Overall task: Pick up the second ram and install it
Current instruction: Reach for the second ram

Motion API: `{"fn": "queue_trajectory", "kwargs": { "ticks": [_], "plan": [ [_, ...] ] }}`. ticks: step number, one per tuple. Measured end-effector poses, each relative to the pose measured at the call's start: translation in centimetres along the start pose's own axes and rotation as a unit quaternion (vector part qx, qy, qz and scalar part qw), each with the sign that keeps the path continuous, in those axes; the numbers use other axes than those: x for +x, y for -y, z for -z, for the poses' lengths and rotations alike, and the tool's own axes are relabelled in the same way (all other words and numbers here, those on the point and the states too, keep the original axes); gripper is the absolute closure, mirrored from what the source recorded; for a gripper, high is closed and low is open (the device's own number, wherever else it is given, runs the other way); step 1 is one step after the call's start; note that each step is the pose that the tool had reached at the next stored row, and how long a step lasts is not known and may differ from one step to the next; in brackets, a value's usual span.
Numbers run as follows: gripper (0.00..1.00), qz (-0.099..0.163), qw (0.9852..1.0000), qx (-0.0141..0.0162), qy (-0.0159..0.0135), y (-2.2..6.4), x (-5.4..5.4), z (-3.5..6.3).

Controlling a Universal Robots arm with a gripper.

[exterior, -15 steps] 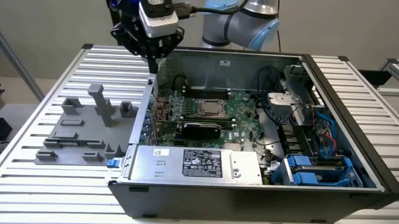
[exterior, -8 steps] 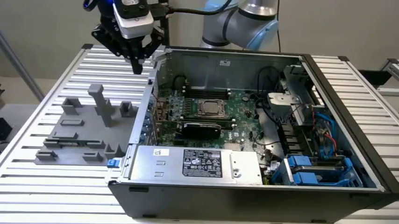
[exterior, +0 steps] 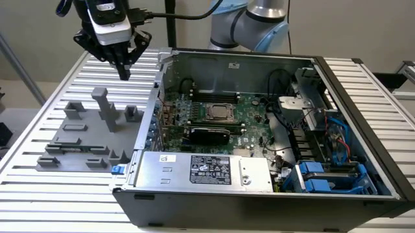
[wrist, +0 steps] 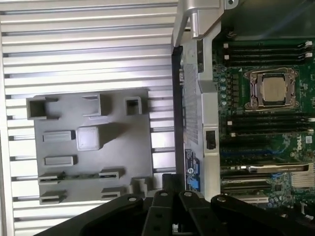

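Note:
My gripper point(exterior: 123, 73) hangs above the far end of the grey fixture plate point(exterior: 71, 162), outside the open computer case point(exterior: 259, 204) on the exterior view's left. Its fingers point down, pressed together, with nothing visible between them. In the wrist view its dark linkage point(wrist: 170, 196) sits over the plate's edge beside the case wall. A slim dark strip with a greenish tint point(wrist: 74, 175) lies across two low fixture blocks; it may be the second ram, but I cannot tell for sure. The green motherboard point(exterior: 253, 109) with its silver processor point(wrist: 272, 88) lies inside the case.
A tall grey post point(exterior: 105, 109) and several low blocks rise from the fixture plate below the gripper. The case's metal side wall point(wrist: 202, 113) stands between fixture and motherboard. The power supply point(exterior: 201, 170), cables and blue drive bays point(exterior: 324, 177) crowd the case's near side.

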State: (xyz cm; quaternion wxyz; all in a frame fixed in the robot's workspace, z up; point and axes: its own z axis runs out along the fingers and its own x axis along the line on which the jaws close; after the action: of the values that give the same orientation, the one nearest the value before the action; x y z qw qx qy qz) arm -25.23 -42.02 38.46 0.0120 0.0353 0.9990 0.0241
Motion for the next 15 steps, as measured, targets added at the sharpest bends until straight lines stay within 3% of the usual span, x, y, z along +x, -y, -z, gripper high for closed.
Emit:
{"fn": "queue_trajectory", "kwargs": {
  "ticks": [15],
  "plan": [
    [1.0, 0.0, 1.0, 0.0003, 0.0, 0.8, 6.8, -2.18]
  ]
}}
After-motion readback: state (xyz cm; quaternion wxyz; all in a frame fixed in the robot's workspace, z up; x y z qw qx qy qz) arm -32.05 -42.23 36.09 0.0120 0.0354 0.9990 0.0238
